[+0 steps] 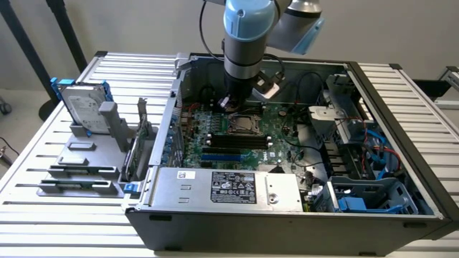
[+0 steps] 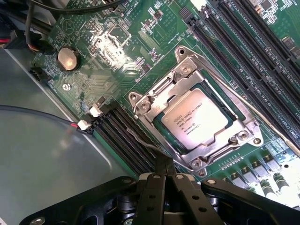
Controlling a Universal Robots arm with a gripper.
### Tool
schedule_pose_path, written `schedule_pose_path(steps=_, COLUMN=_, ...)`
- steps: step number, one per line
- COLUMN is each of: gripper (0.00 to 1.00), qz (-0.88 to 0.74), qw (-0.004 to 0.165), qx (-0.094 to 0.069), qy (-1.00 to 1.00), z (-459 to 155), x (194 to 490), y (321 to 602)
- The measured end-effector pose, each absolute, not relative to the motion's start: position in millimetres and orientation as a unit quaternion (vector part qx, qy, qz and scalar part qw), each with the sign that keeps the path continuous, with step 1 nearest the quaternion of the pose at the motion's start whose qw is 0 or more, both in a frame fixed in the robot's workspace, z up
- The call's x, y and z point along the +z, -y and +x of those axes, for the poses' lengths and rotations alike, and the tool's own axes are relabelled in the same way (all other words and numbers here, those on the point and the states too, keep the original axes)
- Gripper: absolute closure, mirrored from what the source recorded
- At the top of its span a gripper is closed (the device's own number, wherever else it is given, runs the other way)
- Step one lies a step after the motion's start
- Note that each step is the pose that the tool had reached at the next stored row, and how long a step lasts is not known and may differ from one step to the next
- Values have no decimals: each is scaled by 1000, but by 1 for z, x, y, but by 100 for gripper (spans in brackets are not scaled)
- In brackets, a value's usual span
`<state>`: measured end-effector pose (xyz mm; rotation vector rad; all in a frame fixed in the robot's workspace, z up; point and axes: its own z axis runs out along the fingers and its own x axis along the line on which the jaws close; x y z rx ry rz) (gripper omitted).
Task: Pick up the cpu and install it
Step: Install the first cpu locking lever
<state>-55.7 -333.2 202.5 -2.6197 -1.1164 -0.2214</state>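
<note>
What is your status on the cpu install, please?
End effector shut, empty, above the motherboard. Cpu seated in its socket, silver top showing. Nothing on top of the chip.

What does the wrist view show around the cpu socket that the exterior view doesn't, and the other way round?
Wrist view alone: the printed lettering on the cpu and the shut gripper holding nothing. Exterior view alone: the hard drive standing on a rack outside the case, and the power supply. Both: the cpu seated in its socket frame on the motherboard.
</note>
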Motion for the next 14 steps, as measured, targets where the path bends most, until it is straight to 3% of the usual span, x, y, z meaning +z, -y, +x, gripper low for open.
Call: schedule_pose_path(steps=14, gripper=89, qz=-908, qw=140, qx=-76, qy=387, z=-50, x=200, y=334)
